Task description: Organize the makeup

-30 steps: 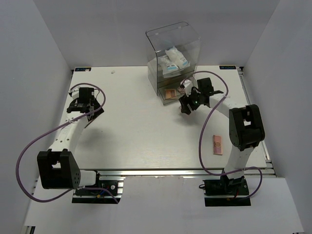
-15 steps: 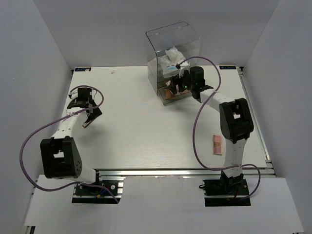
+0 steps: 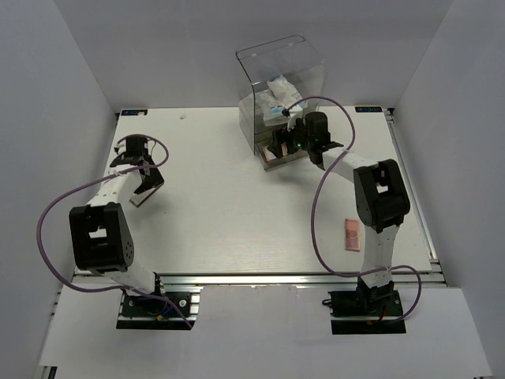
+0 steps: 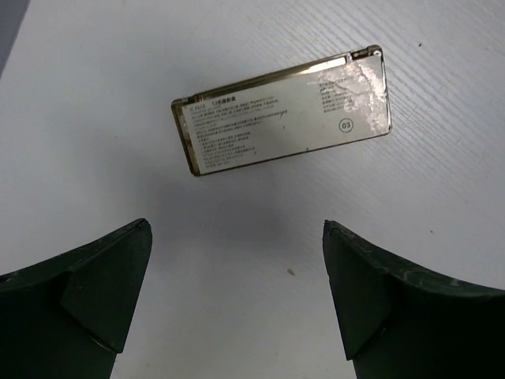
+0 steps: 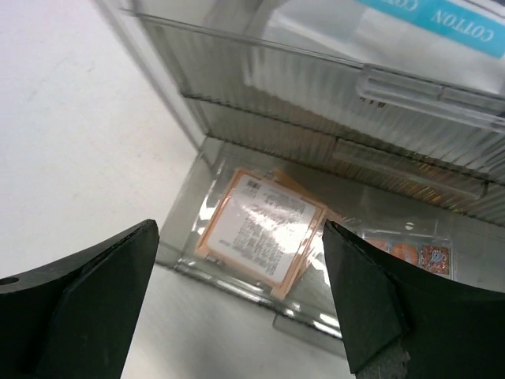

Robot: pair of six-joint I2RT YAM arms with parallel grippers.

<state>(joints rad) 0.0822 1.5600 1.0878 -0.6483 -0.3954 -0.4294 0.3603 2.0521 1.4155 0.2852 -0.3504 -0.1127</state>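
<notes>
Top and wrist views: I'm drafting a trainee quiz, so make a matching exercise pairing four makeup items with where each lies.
Things:
1. gold-edged palette
2. pink palette
3. orange-rimmed square palette
4. white packets

Places:
A. upper part of the acrylic box
B. on the table, below the open left gripper
C. in the box's bottom drawer
D. on the table's right side, alone

Pairs: 1-B, 2-D, 3-C, 4-A.
</notes>
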